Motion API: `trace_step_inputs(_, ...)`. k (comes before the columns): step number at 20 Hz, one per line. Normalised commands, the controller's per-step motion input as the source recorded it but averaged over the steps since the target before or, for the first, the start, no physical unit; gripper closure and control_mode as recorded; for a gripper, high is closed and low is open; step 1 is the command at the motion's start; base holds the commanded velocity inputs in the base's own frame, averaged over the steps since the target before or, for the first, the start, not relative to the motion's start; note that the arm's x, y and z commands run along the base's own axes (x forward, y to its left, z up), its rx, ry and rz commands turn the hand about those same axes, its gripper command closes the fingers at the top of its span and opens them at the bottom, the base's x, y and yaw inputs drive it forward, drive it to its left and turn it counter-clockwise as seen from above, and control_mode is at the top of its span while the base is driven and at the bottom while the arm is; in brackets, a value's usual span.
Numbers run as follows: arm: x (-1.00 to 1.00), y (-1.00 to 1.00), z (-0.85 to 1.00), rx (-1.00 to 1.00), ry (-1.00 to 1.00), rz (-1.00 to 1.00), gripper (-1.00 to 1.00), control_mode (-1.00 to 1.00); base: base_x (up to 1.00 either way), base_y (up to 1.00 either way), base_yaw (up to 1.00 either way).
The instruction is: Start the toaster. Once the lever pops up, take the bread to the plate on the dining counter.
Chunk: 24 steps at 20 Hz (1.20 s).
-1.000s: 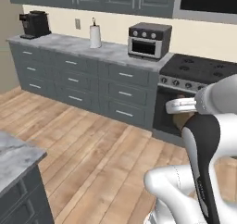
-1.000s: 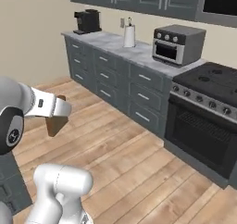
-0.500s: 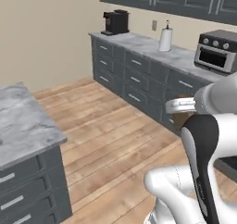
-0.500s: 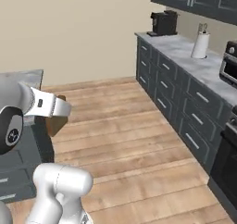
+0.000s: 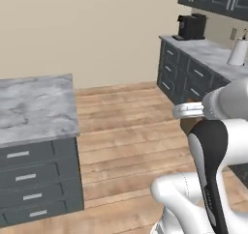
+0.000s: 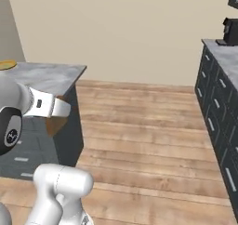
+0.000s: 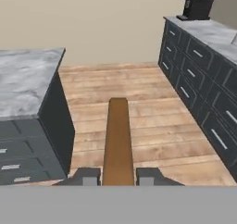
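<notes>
My gripper (image 7: pixel 116 176) is shut on the bread (image 7: pixel 116 140), a thin tan-brown slice that sticks out forward between the fingertips. From the right base camera the bread (image 6: pixel 56 124) hangs under the hand (image 6: pixel 61 109), just in front of the dining counter (image 6: pixel 51 76). On that marble top's far left edge lies the yellow plate (image 6: pixel 5 65). The left base view has the hand (image 5: pixel 188 111) to the right of the dining counter (image 5: pixel 34 107), with wooden floor between them. The toaster is out of view.
A long marble worktop (image 5: pixel 213 54) over dark drawers runs along the right wall, with a black coffee machine (image 5: pixel 191 26) and a white paper roll (image 5: pixel 237 51) on it. Wooden floor (image 7: pixel 148 107) lies open between the two counters.
The whole picture has swung: the base has turned away from the stove and oven side, and the dining counter has come into view. The bread stays in the shut gripper.
</notes>
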Motion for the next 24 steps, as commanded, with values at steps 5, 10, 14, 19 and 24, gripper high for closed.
trace_step_inputs(5,0.00,0.00,0.00,0.00,0.00,0.00,1.00,1.00,0.59,-0.94,0.53)
trace_step_inputs(10,0.00,0.00,0.00,0.00,0.00,0.00,1.00,1.00,0.93,-0.93,0.40)
trace_step_inputs(14,0.00,0.00,0.00,0.00,0.00,0.00,1.00,1.00,1.00,-0.88,0.36)
trace_step_inputs(19,0.00,0.00,0.00,0.00,0.00,0.00,1.00,1.00,1.00,-0.69,0.34)
trace_step_inputs(24,0.00,0.00,0.00,0.00,0.00,0.00,1.00,1.00,1.00,-0.64,0.35)
